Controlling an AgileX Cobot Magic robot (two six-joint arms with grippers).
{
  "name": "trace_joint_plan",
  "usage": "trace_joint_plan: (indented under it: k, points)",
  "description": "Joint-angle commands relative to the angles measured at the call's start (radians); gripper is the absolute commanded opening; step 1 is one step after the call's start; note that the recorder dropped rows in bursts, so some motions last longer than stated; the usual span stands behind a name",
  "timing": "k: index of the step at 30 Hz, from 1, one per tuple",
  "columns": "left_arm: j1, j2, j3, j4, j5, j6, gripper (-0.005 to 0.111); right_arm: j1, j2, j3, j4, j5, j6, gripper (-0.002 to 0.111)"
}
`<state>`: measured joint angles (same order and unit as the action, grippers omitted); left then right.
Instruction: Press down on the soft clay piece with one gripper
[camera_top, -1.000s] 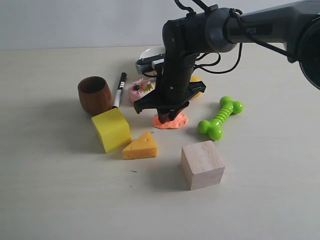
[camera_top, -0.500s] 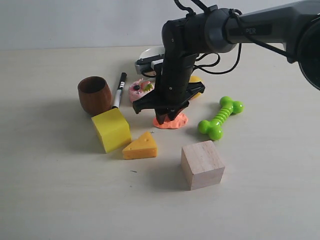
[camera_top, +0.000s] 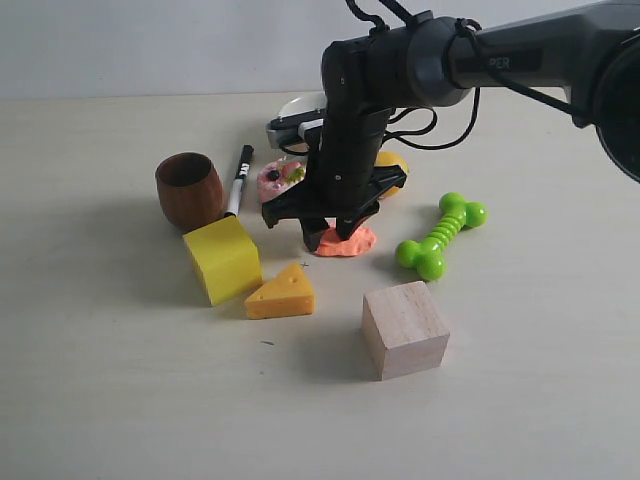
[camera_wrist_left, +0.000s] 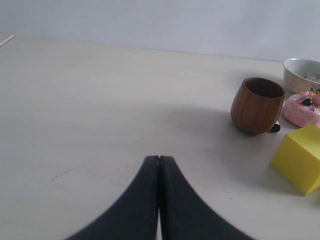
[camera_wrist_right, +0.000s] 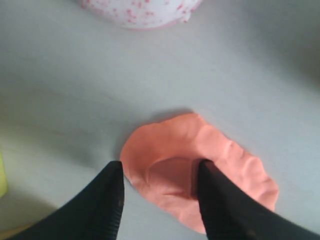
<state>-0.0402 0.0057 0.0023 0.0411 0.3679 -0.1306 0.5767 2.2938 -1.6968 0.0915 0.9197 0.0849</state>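
Observation:
The soft clay piece (camera_top: 352, 243) is a flat salmon-orange blob on the table under the right arm. My right gripper (camera_top: 330, 234) points straight down at it with its fingers spread. In the right wrist view the clay (camera_wrist_right: 225, 150) shows a pressed dent, and the right gripper (camera_wrist_right: 160, 167) is open. One finger (camera_wrist_right: 215, 195) rests against the clay at the dent's edge, the other over the table beside it. My left gripper (camera_wrist_left: 159, 159) is shut and empty above bare table, out of the exterior view.
Around the clay are a pink toy cake (camera_top: 282, 180), a marker (camera_top: 240, 178), a wooden cup (camera_top: 188, 190), a yellow cube (camera_top: 222, 258), a cheese wedge (camera_top: 282, 293), a wooden block (camera_top: 404, 328), a green bone toy (camera_top: 440, 235) and a bowl (camera_top: 298, 108) behind the arm.
The right gripper's fingers have spread apart and it has shifted slightly, with the clay still beneath it. The other objects have not moved.

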Motion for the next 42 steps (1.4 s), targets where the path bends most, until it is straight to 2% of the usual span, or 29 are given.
trace_joint_plan:
  k: [1,13,17,19,21,22,24,29,32,34,36,39,42]
  points:
    - [-0.008,-0.006,-0.002,-0.004,-0.008,-0.002,0.0,-0.006,0.008,0.004,-0.014,-0.008,-0.006,0.047]
    - [-0.008,-0.006,-0.002,-0.004,-0.008,-0.002,0.0,-0.006,-0.041,0.004,0.005,0.011,-0.004,0.047]
    - [-0.008,-0.006,-0.002,-0.004,-0.008,-0.002,0.0,-0.006,-0.049,0.004,0.001,0.007,-0.004,0.042]
    - [-0.008,-0.006,-0.002,-0.004,-0.008,-0.002,0.0,-0.006,-0.045,0.004,0.004,0.009,-0.006,0.033]
    - [-0.008,-0.006,-0.002,-0.004,-0.008,-0.002,0.0,-0.006,-0.045,0.004,0.004,0.02,-0.006,0.019]
    - [-0.008,-0.006,-0.002,-0.004,-0.008,-0.002,0.0,-0.006,-0.045,0.004,0.004,0.03,-0.006,0.008]
    - [-0.008,-0.006,-0.002,-0.004,-0.008,-0.002,0.0,-0.006,-0.045,0.004,0.004,0.034,-0.012,0.0]
    - [-0.008,-0.006,-0.002,-0.004,-0.008,-0.002,0.0,-0.006,-0.045,0.004,-0.016,0.024,-0.012,0.001]
    - [-0.008,-0.006,-0.002,-0.004,-0.008,-0.002,0.0,-0.006,-0.045,0.004,-0.018,0.023,-0.012,0.013]
    - [-0.008,-0.006,-0.002,-0.004,-0.008,-0.002,0.0,-0.006,-0.045,0.004,-0.018,0.027,-0.012,0.015]
    - [-0.008,-0.006,-0.002,-0.004,-0.008,-0.002,0.0,-0.006,-0.05,0.004,-0.023,0.034,-0.012,0.013]
    - [-0.008,-0.006,-0.002,-0.004,-0.008,-0.002,0.0,-0.006,-0.069,0.004,-0.023,0.059,-0.025,0.0]
    - [-0.008,-0.006,-0.002,-0.004,-0.008,-0.002,0.0,-0.006,-0.111,0.042,-0.021,0.029,-0.052,0.0]
